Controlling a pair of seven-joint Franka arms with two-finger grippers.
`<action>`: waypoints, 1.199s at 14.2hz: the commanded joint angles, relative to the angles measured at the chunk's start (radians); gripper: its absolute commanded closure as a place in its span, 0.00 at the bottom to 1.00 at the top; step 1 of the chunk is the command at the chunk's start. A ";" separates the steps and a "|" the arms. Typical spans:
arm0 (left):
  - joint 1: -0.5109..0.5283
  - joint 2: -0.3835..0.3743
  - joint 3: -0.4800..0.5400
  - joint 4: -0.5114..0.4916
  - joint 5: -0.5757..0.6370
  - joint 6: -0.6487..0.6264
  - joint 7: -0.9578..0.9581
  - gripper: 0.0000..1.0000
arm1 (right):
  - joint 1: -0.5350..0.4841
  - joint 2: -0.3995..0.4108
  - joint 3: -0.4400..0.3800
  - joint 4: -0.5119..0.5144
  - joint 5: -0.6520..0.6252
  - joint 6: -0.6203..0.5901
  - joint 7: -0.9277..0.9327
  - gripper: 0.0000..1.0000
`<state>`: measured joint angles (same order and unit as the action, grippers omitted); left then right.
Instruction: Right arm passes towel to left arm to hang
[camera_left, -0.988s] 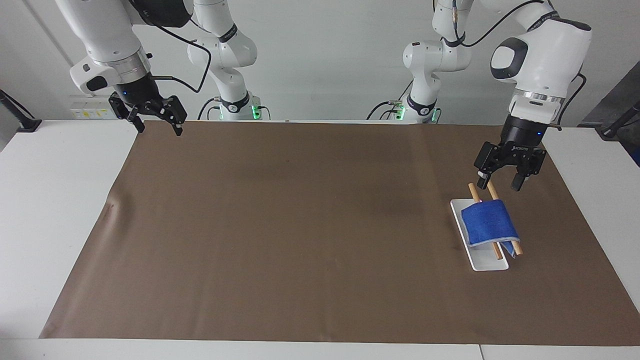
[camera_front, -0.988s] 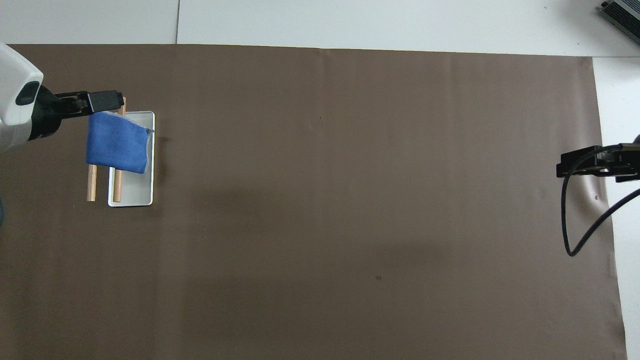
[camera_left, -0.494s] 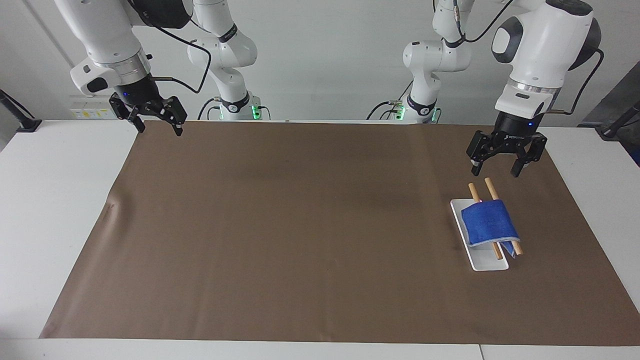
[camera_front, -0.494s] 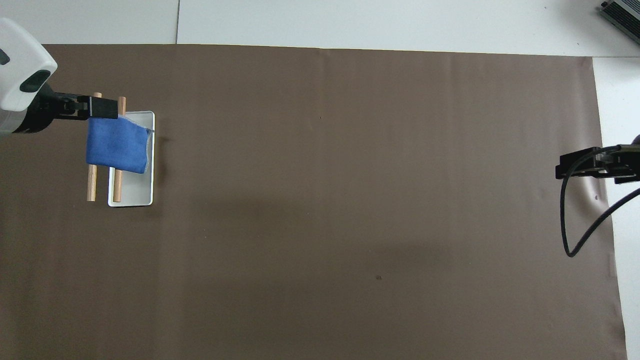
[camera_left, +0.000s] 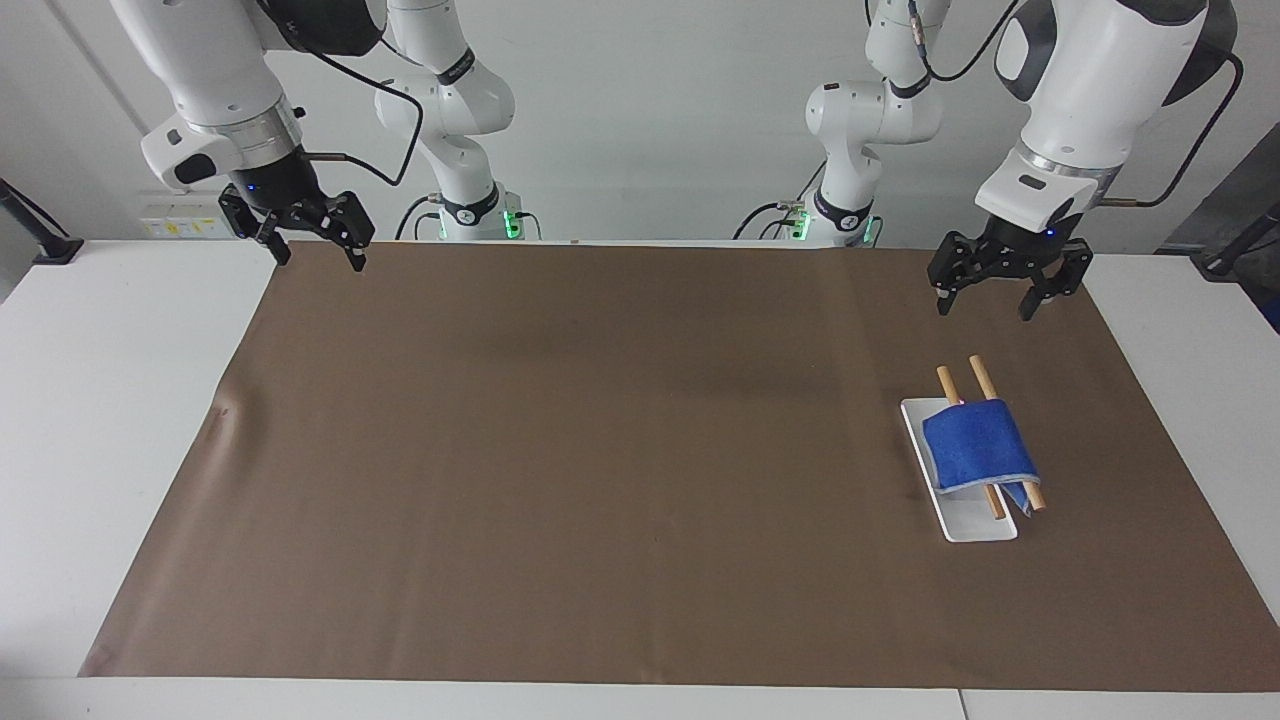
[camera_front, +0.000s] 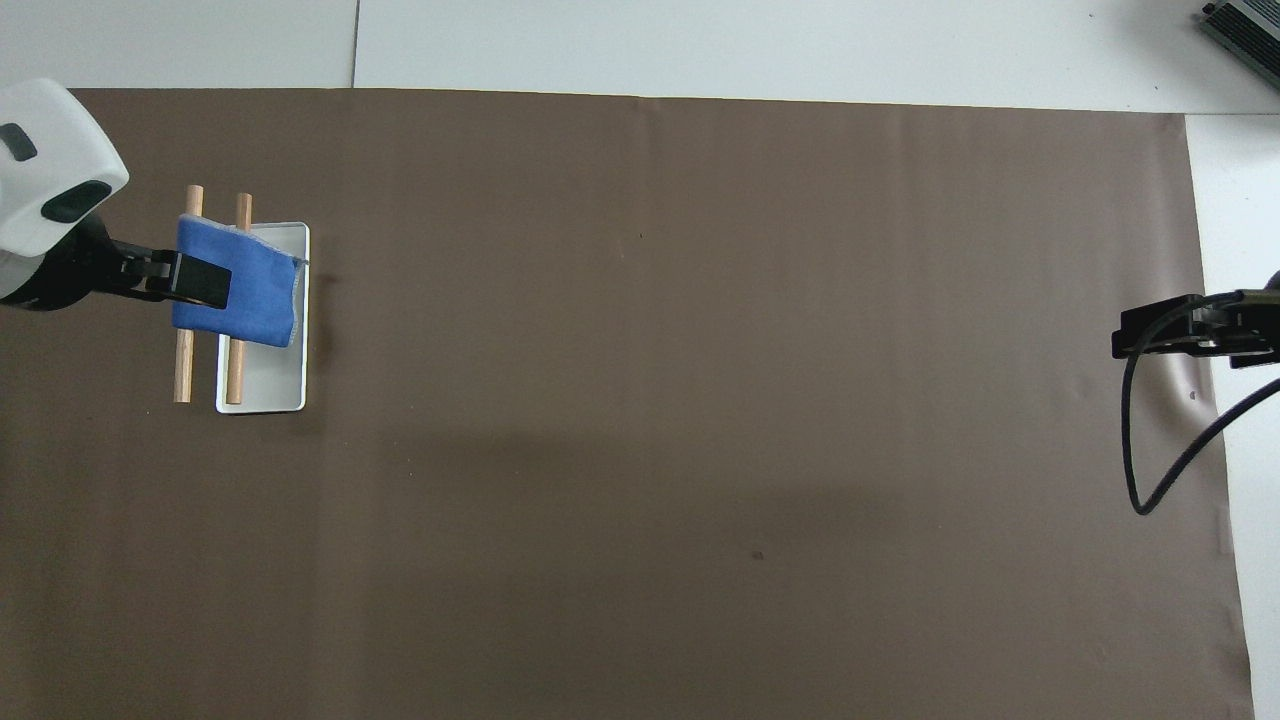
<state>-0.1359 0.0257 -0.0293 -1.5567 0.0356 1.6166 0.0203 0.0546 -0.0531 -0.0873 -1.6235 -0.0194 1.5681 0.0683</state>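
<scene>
Seen from overhead, the left pincer (camera_front: 195, 283) covers part of the towel (camera_front: 245, 295), and the right pincer (camera_front: 1160, 328) is cut by the frame's edge. The towel hides the middles of two wooden rods (camera_left: 985, 381).

Deep blue towel (camera_left: 976, 444); tan wooden rods (camera_left: 983, 378); white tray (camera_left: 972, 527); brown mat (camera_left: 600, 450)

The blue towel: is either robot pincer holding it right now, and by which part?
Nothing is held. The towel hangs draped over two wooden rods, and the left pincer and right pincer are both open and empty, up in the air.
</scene>
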 joint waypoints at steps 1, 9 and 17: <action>0.001 -0.016 0.014 0.014 -0.028 -0.084 0.015 0.00 | -0.007 -0.017 0.003 -0.015 0.004 -0.011 -0.008 0.00; 0.041 -0.033 0.011 0.068 -0.060 -0.151 0.012 0.00 | -0.009 -0.019 0.003 -0.019 0.004 -0.003 -0.007 0.00; 0.042 -0.046 0.009 0.070 -0.052 -0.150 0.013 0.00 | -0.012 -0.021 0.000 -0.026 0.004 0.000 -0.007 0.00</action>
<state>-0.1041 -0.0153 -0.0151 -1.4970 -0.0083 1.4924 0.0203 0.0503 -0.0532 -0.0875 -1.6250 -0.0194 1.5681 0.0683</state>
